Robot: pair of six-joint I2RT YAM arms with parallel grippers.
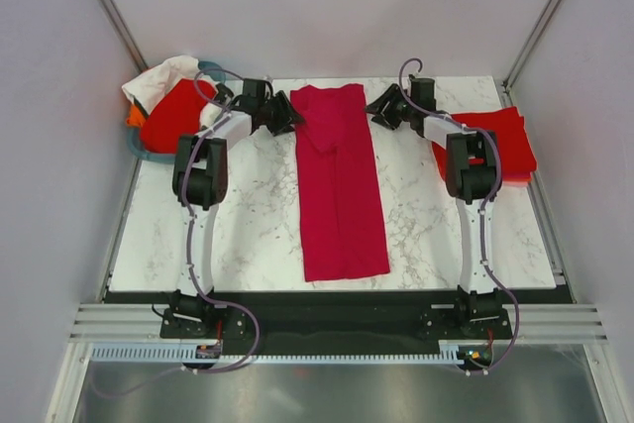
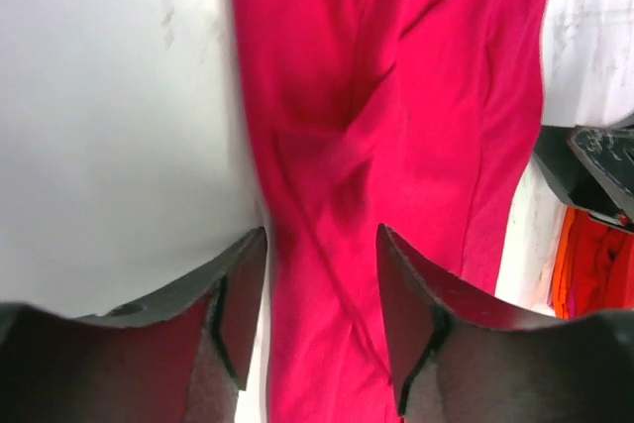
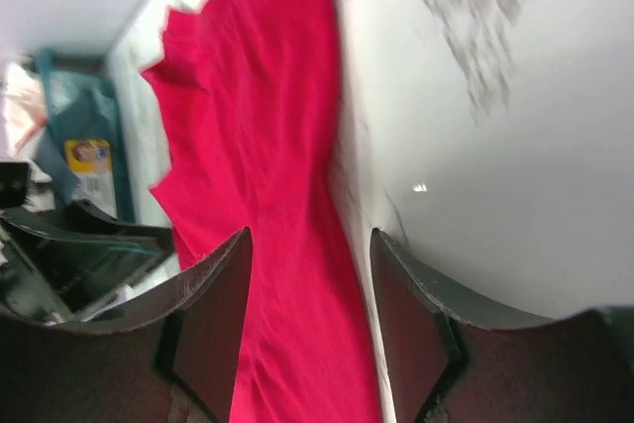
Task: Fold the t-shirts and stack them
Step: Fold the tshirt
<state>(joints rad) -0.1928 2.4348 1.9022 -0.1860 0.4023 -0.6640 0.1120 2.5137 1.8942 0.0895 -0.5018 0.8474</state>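
From above, the crimson shirt (image 1: 340,185) is lying down the middle of the table (image 1: 248,235) as a long narrow strip, its wider end far from the arm bases. The left gripper (image 1: 287,112) and the right gripper (image 1: 377,108) are hovering on either side of that far end. How far their jaws are parted is hard to make out here. Only this view is showing the whole layout. Red shirts (image 1: 500,141) are lying at the table's right edge. A basket (image 1: 147,154) at the far left corner is holding another red shirt (image 1: 176,116) and a white cloth (image 1: 163,74), and its rim is mostly hidden.

The left wrist camera is showing its fingers (image 2: 233,294) standing apart over the crimson shirt's edge, gripping nothing, with creased cloth running beneath them. The right gripper is being cut off at the picture's right side, with orange-red cloth below it.

The right wrist camera is showing its fingers (image 3: 213,314) likewise spread and holding nothing, above the shirt's other edge. The basket is appearing blurred at left with a yellow label (image 3: 87,156), its writing too smeared to read
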